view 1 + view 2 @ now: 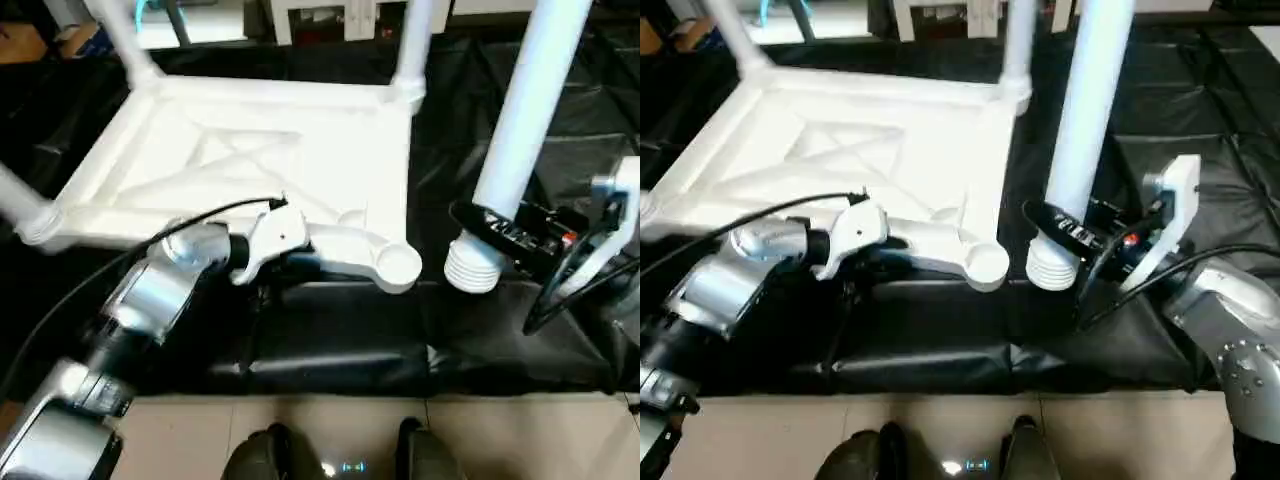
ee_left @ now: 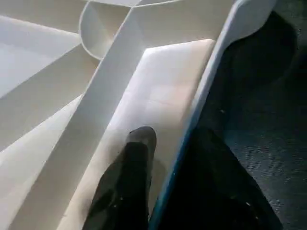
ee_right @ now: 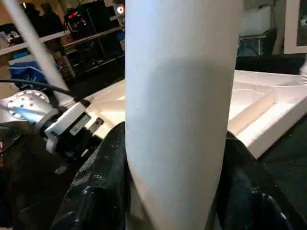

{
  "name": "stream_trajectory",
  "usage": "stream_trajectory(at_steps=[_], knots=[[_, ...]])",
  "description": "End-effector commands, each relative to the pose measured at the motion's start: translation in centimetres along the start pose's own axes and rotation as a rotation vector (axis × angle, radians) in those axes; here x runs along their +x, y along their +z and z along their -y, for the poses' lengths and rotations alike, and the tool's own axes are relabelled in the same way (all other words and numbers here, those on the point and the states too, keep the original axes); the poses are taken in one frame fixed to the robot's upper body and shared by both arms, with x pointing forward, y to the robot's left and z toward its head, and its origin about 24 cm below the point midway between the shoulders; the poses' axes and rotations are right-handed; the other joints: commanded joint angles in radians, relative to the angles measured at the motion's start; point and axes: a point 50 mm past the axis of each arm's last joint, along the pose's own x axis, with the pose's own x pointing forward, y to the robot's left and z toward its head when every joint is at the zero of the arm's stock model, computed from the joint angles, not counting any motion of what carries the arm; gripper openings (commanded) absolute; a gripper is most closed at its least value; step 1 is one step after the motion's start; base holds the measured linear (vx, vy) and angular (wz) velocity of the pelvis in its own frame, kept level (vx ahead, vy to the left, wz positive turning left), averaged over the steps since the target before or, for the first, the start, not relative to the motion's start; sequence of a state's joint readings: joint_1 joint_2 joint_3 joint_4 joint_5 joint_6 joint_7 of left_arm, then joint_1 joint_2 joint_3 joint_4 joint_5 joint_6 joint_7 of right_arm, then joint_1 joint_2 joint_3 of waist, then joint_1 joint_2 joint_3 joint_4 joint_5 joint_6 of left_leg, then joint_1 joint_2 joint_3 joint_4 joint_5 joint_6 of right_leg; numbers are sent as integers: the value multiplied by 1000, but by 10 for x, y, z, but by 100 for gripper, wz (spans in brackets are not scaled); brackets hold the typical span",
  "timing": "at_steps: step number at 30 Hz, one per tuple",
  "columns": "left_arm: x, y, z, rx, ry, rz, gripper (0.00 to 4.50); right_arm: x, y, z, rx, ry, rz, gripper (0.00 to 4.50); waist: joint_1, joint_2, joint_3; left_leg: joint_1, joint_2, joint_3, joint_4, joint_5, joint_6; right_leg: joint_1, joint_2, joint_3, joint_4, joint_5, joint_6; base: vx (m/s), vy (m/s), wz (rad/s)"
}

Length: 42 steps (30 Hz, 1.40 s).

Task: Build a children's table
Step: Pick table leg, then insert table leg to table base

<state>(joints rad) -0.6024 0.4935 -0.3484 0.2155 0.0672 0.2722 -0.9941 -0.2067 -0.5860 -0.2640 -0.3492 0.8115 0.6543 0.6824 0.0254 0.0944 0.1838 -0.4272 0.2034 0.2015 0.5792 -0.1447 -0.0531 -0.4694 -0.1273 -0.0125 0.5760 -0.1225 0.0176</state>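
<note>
Just right of the empty round corner socket [image 1: 398,264] on the near right of the upturned white plastic table top [image 1: 250,160], the right hand [image 1: 505,235] is clamped around a long white tapered tube leg [image 1: 525,110], its ribbed end down and just beside that socket. The left hand [image 2: 158,158] straddles the top's near rim, one finger each side; whether it grips, I cannot tell. Smooth ribbed plastic lies on black sheeting [image 1: 340,340].

Left claw [image 2: 158,187] half-closed; right claw [image 3: 172,191] clamped, holding.

Table top [image 1: 300,150] smooth white plastic; floor sheet [image 1: 340,340] glossy black.
</note>
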Motion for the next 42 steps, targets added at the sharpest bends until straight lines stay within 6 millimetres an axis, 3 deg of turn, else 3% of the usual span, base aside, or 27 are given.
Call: stream_trajectory(at_steps=[1, 7, 10, 13, 17, 19, 25, 27, 28, 29, 31, 32, 34, 37, 38, 40, 42], knots=[[-3, -23, 11, -83, -4, -97, 109, 3, 4, -6, -35, 17, 14, 186, 4, -26, -77, 25, -6, -5, -73, -223, 76, 66, 6, -6, -62, -332, -172, 0, 0, 0], [-8, -22, 27, -64, -75, -108, 79, 8, -1, -3, -63, -33, 15, 186, 0, -24, -79, 32, -6, -1, -73, -186, 73, 61, 14, -4, -58, -260, -182, 0, 0, 0], [-6, -21, 25, -48, -4, -102, 57, 18, -5, 1, -103, -102, 34, 186, -5, -24, -81, 33, -7, 2, -71, -164, 76, 60, 16, -5, -54, -223, -193, 0, 0, 0], [-3, -16, 22, -40, 46, -66, 49, 26, -7, 1, -113, -128, 60, 186, -5, -22, -79, 34, -7, 2, -71, -172, 77, 61, 17, -4, -55, -220, -195, 0, 0, 0], [-1, -13, 21, -44, 81, -48, 34, 40, -8, -5, -91, -92, 93, 186, -14, -27, -80, 31, -9, 1, -73, -191, 75, 64, 17, -4, -55, -231, -189, 0, 0, 0], [-1, -12, 21, -64, 89, -47, 22, 44, -8, -6, -91, -77, 98, 186, -20, -25, -80, 31, -8, 1, -72, -180, 80, 65, 16, -3, -53, -210, -194, 0, 0, 0], [5, -7, 25, -93, 87, -6, 6, 52, -9, -4, -101, -55, 109, 186, -26, -34, -81, 29, -8, 2, -69, -178, 95, 66, 15, -3, -55, -233, -199, 0, 0, 0], [6, -5, 27, -73, 78, 14, 0, 52, -9, -3, -109, -53, 110, 186, -26, -31, -82, 31, -7, 2, -69, -168, 99, 66, 16, -3, -54, -221, -202, 0, 0, 0], [6, -5, 27, -73, 78, 15, 0, 52, -9, -3, -109, -52, 110, 186, -26, -31, -82, 31, -7, 2, -68, -163, 101, 65, 17, -3, -53, -208, -204, 0, 0, 0], [7, -3, 29, -59, 60, 30, 0, 53, -9, -2, -116, -50, 110, 186, -27, -38, -83, 31, -7, 4, -67, -159, 105, 67, 18, -3, -53, -197, -205, 0, 0, 0], [8, -3, 30, -31, 50, 31, 0, 53, -9, -1, -120, -48, 109, 186, -26, -35, -84, 32, -7, 3, -66, -148, 111, 67, 17, -3, -50, -186, -208, 0, 0, 0], [8, -3, 31, -19, 43, 36, 0, 53, -8, 1, -125, -47, 107, 186, -28, -41, -85, 31, -7, 4, -65, -145, 116, 68, 18, -3, -49, -177, -211, 0, 0, 0], [9, -1, 32, -4, 38, 44, 0, 54, -8, 2, -129, -47, 107, 186, -25, -36, -85, 33, -6, 4, -65, -136, 122, 67, 17, -2, -47, -166, -216, 0, 0, 0], [10, 4, 32, -13, 49, 89, 0, 55, -7, 4, -132, -46, 112, 186, -23, -38, -86, 33, -6, 5, -63, -124, 129, 69, 18, -2, -45, -143, -226, 0, 0, 0], [9, 9, 32, -41, 39, 136, 32, 55, -6, 4, -132, -40, 116, 186, -22, -46, -89, 32, -6, 5, -63, -121, 132, 71, 17, -1, -43, -145, -229, 0, 0, 0], [8, 12, 33, -50, 27, 160, 32, 55, -5, 4, -131, -37, 119, 186, -20, -45, -91, 33, -5, 6, -61, -112, 137, 71, 16, -1, -41, -145, -234, 0, 0, 0], [8, 16, 33, -45, 24, 185, 71, 55, -5, 4, -127, -35, 123, 186, -18, -43, -92, 36, -4, 7, -60, -106, 142, 69, 18, 0, -41, -137, -238, 0, 0, 0]])
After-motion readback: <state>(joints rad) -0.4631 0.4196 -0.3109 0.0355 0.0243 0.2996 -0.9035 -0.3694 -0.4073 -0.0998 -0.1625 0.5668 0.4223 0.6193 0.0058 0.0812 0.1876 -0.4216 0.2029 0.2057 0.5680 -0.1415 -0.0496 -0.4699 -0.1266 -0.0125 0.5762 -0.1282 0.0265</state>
